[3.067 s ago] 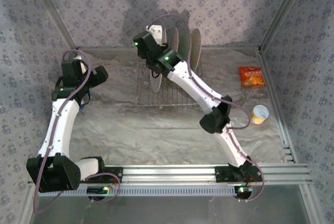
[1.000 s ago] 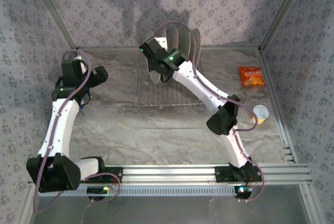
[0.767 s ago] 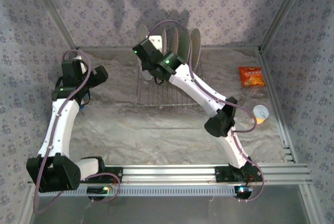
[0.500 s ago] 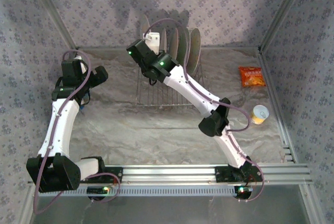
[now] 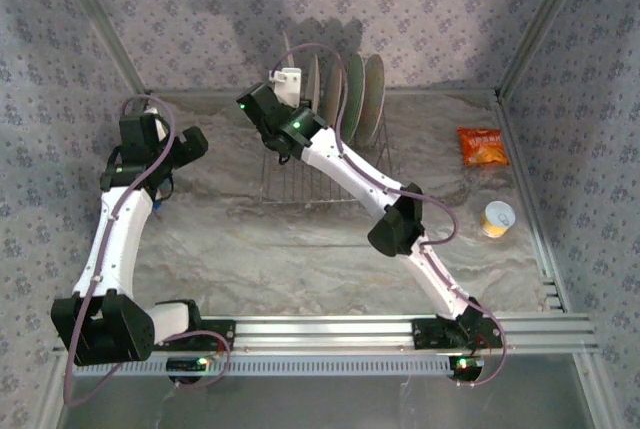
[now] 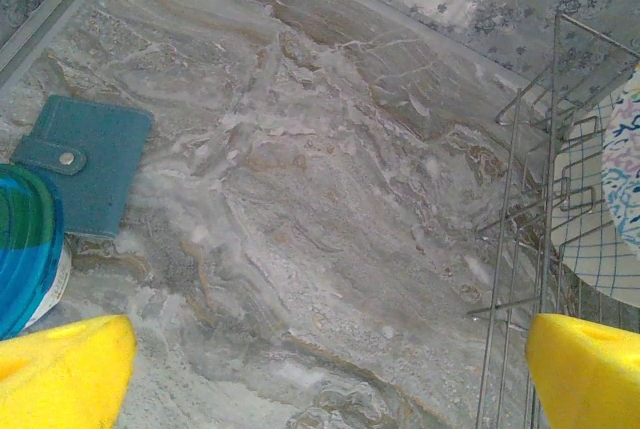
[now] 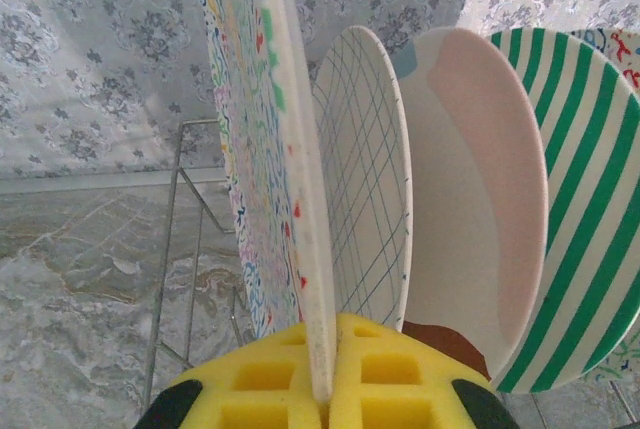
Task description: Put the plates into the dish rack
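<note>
My right gripper (image 7: 322,389) is shut on the rim of a multicolour floral plate (image 7: 265,149), held upright and edge-on over the left end of the dish rack (image 5: 300,184). To its right stand the pale plaid plate (image 7: 365,179), the cream plate with rust-red and light-blue sections (image 7: 470,199), the green-white striped plate (image 7: 580,209) and a sliver of the second floral plate (image 7: 620,49). In the top view the right gripper (image 5: 300,99) is at the rack's back left. My left gripper (image 6: 325,389) hangs open over bare table left of the rack (image 6: 560,249).
A teal wallet (image 6: 85,164) and a blue-green bowl (image 6: 25,249) lie to the left under the left arm. An orange snack packet (image 5: 482,146) and a yellow can (image 5: 497,218) sit at the right. Patterned walls close in the back and sides.
The right arm has closed its gripper on the floral plate upright to the left of the standing plates. The left arm has stayed still.
</note>
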